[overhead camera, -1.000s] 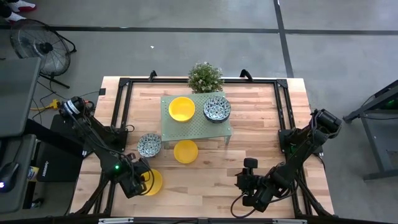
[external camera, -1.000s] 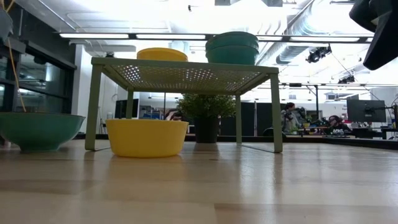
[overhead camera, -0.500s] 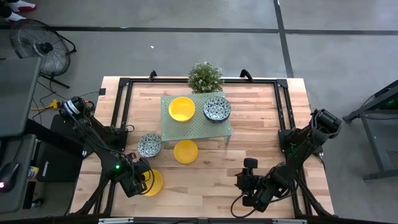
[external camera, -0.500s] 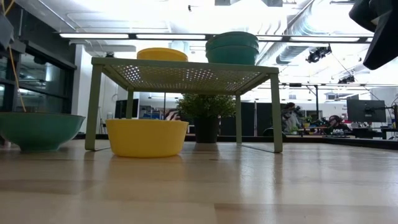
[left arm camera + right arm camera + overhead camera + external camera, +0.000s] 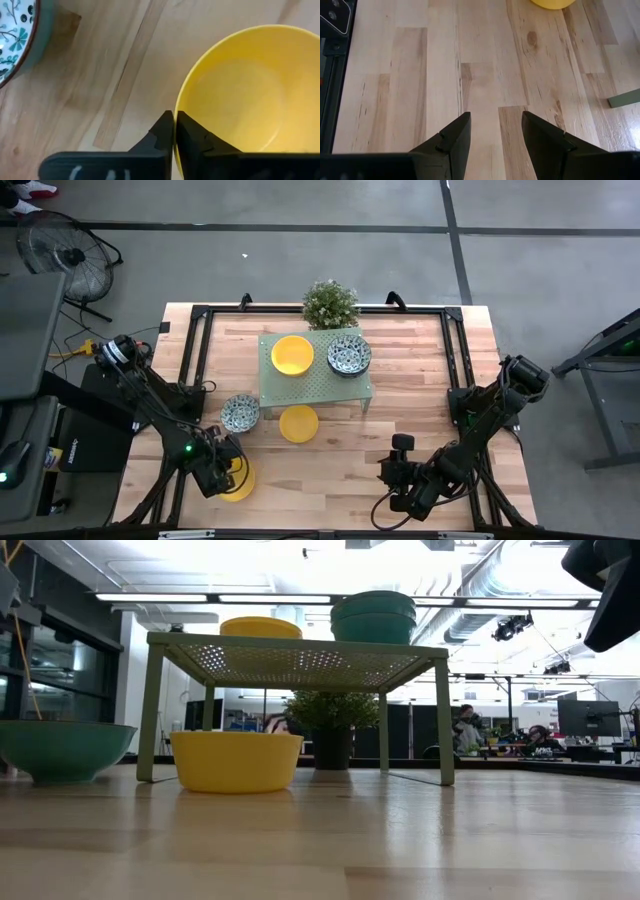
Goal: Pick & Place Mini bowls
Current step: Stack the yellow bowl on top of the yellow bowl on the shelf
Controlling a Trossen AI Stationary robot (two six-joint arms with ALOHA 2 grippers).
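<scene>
left arm reaches in from the table's left edge, elbow bent, wrist angled down toward the near-left corner of the pale wooden table point(image 5: 420, 380), and its left gripper point(image 5: 222, 475) sits right on the rim of a plain bright yellow mini bowl point(image 5: 238, 483). the left wrist view makes it clear: the two dark fingers point(image 5: 165, 131) are pinched tight together on the yellow bowl's rim point(image 5: 250, 95), one inside the wall, one outside, so that claw is clamped on the bowl. just beyond it on the boards lies a white mini bowl with dense blue-green pattern point(image 5: 240, 413), its edge also showing in the wrist view point(image 5: 17, 40), near the left leg of the pale green perforated metal shelf point(image 5: 315, 385). a second yellow mini bowl point(image 5: 299, 423) rests on the table at the shelf's front edge, seen at table level half under the shelf top point(image 5: 236, 760). up on the shelf stand another yellow mini bowl point(image 5: 292, 355) on the left and a stack of patterned mini bowls point(image 5: 349, 356) on the right, how many in the stack i cannot tell. a small green potted plant point(image 5: 330, 304) stands behind the shelf. over on the other side, the right arm folds back along the right edge, forearm low, and the right gripper point(image 5: 393, 480) hovers near the front of the table, its fingers point(image 5: 452, 140) partly open over bare boards, holding nothing.
</scene>
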